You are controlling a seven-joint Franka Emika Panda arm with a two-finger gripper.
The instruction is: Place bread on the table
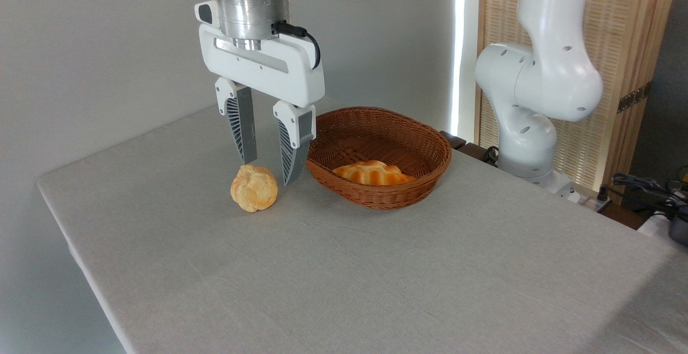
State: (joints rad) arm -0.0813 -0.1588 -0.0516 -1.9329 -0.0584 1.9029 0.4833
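Note:
The bread (372, 173), a glossy golden-orange ridged loaf, lies inside the brown wicker basket (430, 150) near its front wall. My gripper (269, 171) hangs just left of the basket, pointing down, open, with nothing between its fingers. Right below and in front of its fingertips a round pale-golden bun (254, 187) rests on the light-grey table (376, 279). Whether the left fingertip touches the bun is unclear.
The arm's white base and lower links (529, 101) stand behind the table's right far edge. Cables and dark equipment (661, 198) lie off the table at the right. The table's left edge runs far to the left of the bun.

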